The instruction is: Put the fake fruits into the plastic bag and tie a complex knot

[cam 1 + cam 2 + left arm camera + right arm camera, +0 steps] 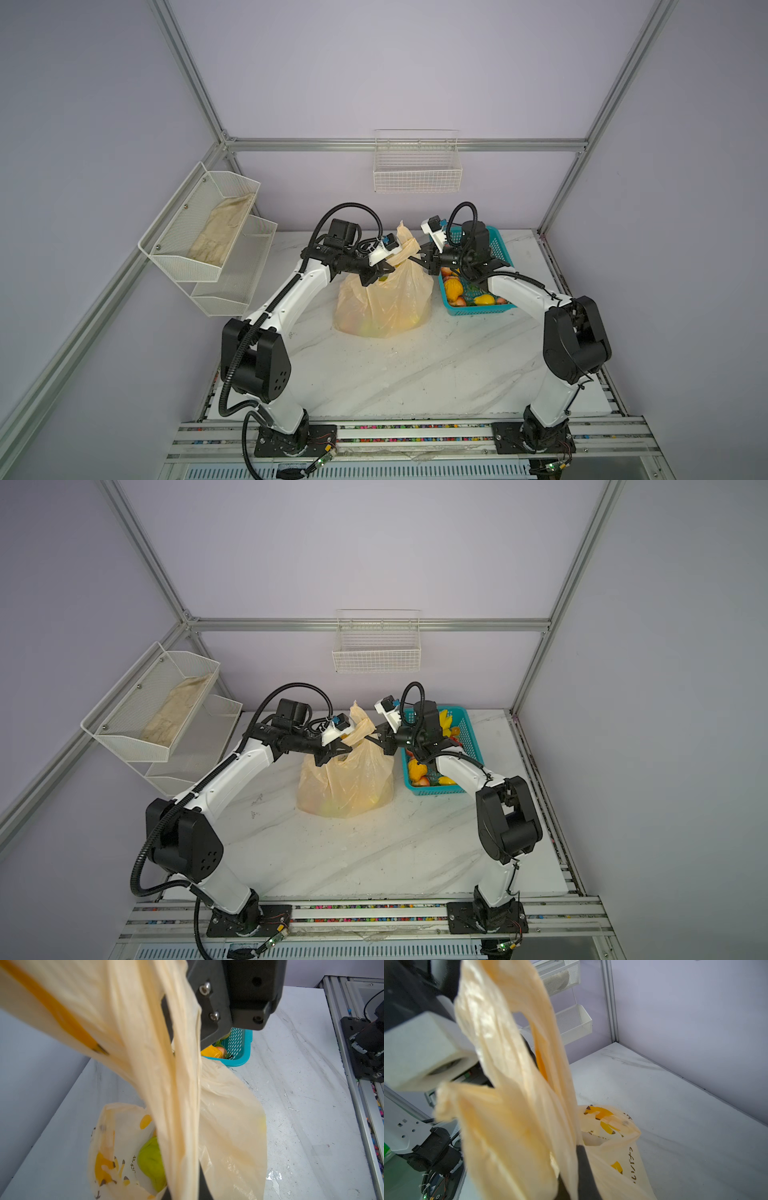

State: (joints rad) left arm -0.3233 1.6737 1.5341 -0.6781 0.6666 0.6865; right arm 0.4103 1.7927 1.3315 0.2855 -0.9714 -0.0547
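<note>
Left end effector (387,271) and right end effector (417,258) pinch plastic bag (382,303) handles.

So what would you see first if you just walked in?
The cream-yellow plastic bag in the middle of the table, with the left gripper and right gripper both pinching its handles above it. Next, the teal basket just right of it in both top views, with bright fake fruits inside.

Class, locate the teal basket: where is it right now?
In both top views the teal basket sits on the table, immediately right of the plastic bag, partly beneath the right arm.
</note>
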